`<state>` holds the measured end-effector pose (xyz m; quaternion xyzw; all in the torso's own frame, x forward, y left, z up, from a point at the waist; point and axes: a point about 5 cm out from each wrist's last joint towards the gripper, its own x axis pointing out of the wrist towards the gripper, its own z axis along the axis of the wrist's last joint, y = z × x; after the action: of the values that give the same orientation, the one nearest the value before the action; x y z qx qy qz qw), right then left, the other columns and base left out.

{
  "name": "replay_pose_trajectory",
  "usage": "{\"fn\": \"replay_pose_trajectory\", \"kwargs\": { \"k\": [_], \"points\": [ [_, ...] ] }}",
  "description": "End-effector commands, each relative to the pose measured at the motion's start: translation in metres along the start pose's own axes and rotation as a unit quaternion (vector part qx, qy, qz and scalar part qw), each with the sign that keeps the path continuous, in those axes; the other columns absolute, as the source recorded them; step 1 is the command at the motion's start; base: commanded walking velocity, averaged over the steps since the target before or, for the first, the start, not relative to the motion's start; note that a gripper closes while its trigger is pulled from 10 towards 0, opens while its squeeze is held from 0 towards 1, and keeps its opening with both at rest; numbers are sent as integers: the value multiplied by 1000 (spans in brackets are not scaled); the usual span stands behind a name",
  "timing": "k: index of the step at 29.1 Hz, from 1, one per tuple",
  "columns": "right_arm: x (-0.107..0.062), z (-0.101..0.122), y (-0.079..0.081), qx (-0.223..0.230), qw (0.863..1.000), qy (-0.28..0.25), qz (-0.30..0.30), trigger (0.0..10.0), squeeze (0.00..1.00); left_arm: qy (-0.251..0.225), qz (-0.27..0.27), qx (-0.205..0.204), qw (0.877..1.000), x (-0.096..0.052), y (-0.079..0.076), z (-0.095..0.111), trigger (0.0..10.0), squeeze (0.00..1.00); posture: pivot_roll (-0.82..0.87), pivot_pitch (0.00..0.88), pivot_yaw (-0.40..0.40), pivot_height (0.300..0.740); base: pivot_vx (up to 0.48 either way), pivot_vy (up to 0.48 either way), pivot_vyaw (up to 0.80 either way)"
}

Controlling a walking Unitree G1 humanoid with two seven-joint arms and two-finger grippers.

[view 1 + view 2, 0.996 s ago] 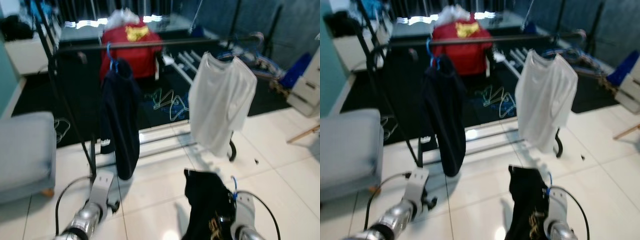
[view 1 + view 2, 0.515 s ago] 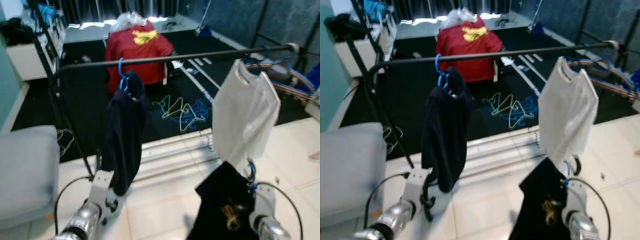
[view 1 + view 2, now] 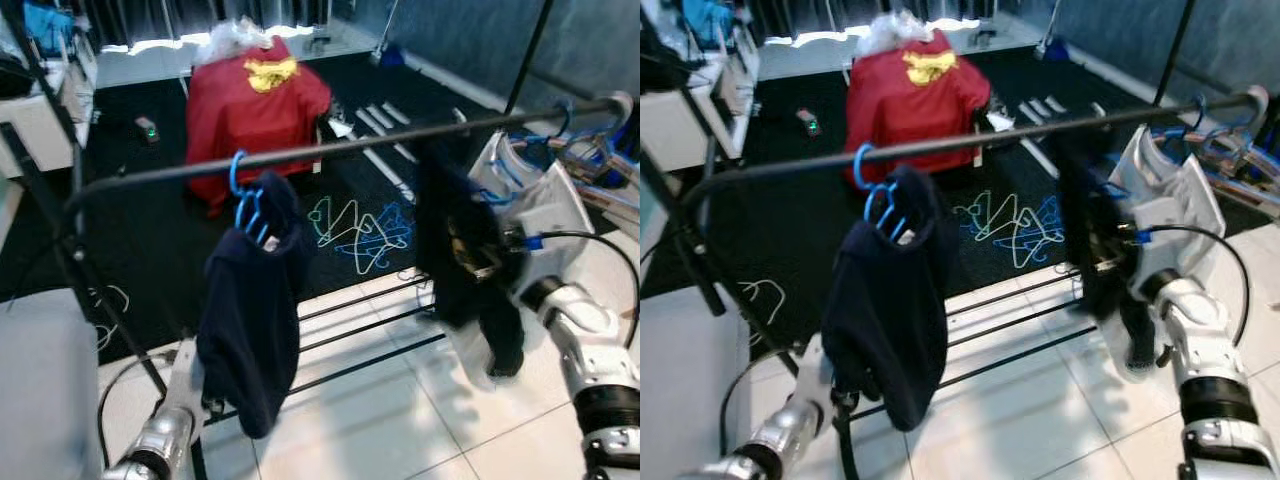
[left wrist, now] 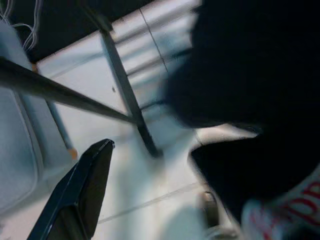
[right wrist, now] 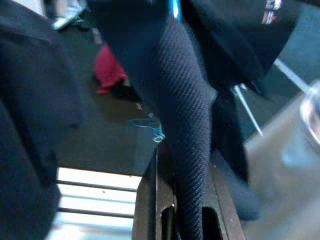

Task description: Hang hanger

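A black clothes rail (image 3: 330, 148) runs across the view at chest height. On it hangs a navy garment (image 3: 250, 330) on a blue hanger (image 3: 240, 190), and further right a white shirt (image 3: 560, 200). Between them my right gripper (image 3: 488, 250) is shut on a black garment with a gold print (image 3: 455, 235), held up so its top reaches the rail. Whether its hanger's hook sits on the rail is hidden. In the right wrist view the black fingers (image 5: 155, 200) clamp dark ribbed fabric (image 5: 185, 125). My left arm (image 3: 160, 445) hangs low beside the navy garment.
A red garment (image 3: 255, 100) is draped over something on the dark carpet behind the rack. Loose hangers (image 3: 360, 225) lie on the carpet. The rack's lower bars (image 3: 370, 320) cross the white tiles. A grey seat (image 3: 40, 390) stands at left, more hangers (image 3: 600, 150) at far right.
The camera has come closer to the rack. My right arm has lifted the black garment from near the floor up to the rail, between the navy garment and the white shirt.
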<state>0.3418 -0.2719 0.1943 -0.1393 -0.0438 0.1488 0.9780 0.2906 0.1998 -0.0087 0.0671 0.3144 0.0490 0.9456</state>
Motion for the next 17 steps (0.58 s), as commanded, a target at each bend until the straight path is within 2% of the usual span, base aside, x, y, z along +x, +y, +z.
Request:
{"fn": "replay_pose_trajectory", "kwargs": {
  "k": [1, 8, 12, 17],
  "points": [
    [7, 29, 2, -5, 998, -55, 19, 10000, 0, 48, 44, -28, 998, -5, 18, -24, 10000, 0, -28, 77, 9, 740, 0, 0, 0],
    [11, 51, -15, -14, 998, -63, -24, 10000, 0, 52, 45, -33, 997, -5, 17, -25, 10000, 0, -28, 83, 11, 740, 0, 0, 0],
    [14, 60, -26, -6, 999, -29, -41, 10000, 0, 47, 40, -33, 998, -4, 16, -22, 10000, 0, -24, 90, 11, 740, 0, 0, 0],
    [20, 58, -34, -11, 998, 9, -60, 10000, 0, 45, 38, -36, 998, -4, 17, -21, 10000, 0, -17, 97, 10, 740, 0, 0, 0]
  ]
}}
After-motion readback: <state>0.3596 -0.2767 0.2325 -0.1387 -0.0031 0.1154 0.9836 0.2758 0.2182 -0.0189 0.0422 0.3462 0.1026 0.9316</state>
